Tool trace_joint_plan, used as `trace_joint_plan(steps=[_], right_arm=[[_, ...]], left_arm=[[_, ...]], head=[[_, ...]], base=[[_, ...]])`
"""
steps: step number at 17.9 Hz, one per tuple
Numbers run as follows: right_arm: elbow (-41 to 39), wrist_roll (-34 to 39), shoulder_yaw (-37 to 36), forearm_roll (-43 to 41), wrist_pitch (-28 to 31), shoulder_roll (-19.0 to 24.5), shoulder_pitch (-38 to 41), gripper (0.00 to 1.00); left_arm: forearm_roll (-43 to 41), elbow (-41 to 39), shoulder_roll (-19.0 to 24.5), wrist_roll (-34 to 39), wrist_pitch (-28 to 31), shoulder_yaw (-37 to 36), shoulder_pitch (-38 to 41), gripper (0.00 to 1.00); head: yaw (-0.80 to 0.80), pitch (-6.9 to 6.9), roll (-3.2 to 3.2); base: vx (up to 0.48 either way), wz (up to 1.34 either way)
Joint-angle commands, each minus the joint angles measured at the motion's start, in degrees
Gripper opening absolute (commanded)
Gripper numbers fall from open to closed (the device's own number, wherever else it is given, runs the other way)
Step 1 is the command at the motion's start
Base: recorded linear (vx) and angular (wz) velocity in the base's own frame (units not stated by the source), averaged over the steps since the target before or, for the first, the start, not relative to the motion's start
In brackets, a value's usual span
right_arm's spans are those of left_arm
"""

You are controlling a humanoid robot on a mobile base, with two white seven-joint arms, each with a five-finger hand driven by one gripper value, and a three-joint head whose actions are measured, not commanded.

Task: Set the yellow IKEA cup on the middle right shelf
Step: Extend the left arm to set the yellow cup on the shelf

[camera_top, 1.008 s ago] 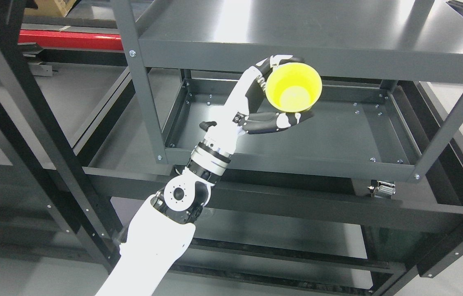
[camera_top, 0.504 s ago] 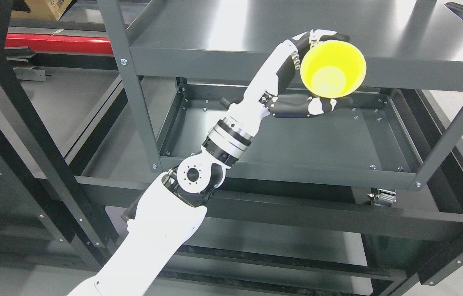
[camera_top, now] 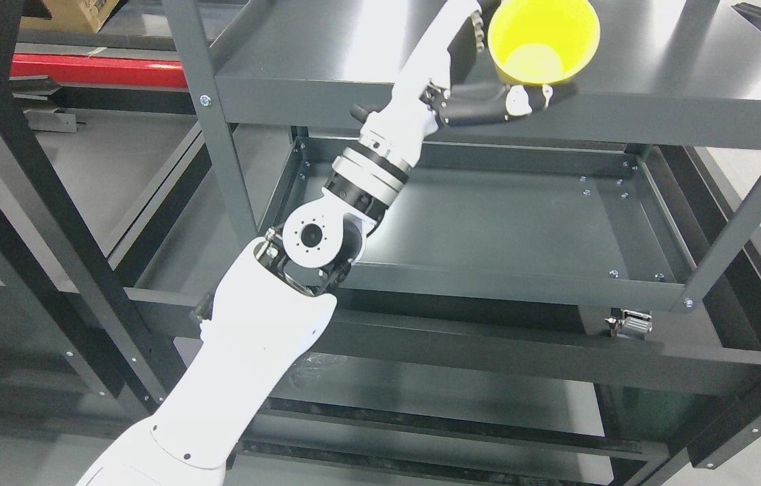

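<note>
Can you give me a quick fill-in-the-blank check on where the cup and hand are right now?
1. The left hand grips a cup whose colour is ____.
2. The cup's open mouth faces the ____, so its inside shows.
3. The cup is held over the dark ____ shelf of the rack, above the tray shelf below it.
4. The tray shelf below has ____ objects on it.

Missing words: yellow; camera; upper; no

left arm (camera_top: 252, 351) stretched up from lower left, wrist raised high; left hand (camera_top: 481, 74) fingers curled in a grasp
</note>
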Motion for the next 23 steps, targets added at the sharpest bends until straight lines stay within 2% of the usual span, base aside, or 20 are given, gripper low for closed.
trace_joint_plan(steps=[1,7,10,13,17,23], right_arm=[[0.0,0.22,0.0,0.0,-0.05,-1.0,0.35,0.99],[0.0,0.13,0.0,0.0,-0.05,-1.0,0.35,0.99],[0.0,0.13,0.0,0.0,-0.05,-1.0,0.35,0.99],[0.0,0.13,0.0,0.0,-0.05,-1.0,0.35,0.99],[0.0,0.22,0.0,0.0,-0.05,-1.0,0.35,0.99],[0.0,0.13,0.0,0.0,-0.05,-1.0,0.26,0.99]], left_arm=[[1.55,1.38,1.0,2.45,4.46,6.76,-5.34,0.0],[1.55,12.61,1.0,5.09,11.39,14.74,-12.01,0.0],[1.63,17.46,1.0,6.15,13.16,16.08,-13.61,0.01],[2.07,19.84,1.0,6.76,14.75,16.08,-13.61,0.01],[9.01,20.81,1.0,8.35,18.18,16.52,-14.22,0.0],[9.55,24.32,1.0,8.61,18.88,16.52,-14.84,0.04]], head=[[0.0,0.0,0.0],[0.0,0.0,0.0],[0.0,0.0,0.0],[0.0,0.0,0.0],[0.0,0.0,0.0],[0.0,0.0,0.0]], base=[[0.0,0.0],[0.002,0.0],[0.016,0.0],[0.018,0.0],[0.014,0.0],[0.005,0.0]])
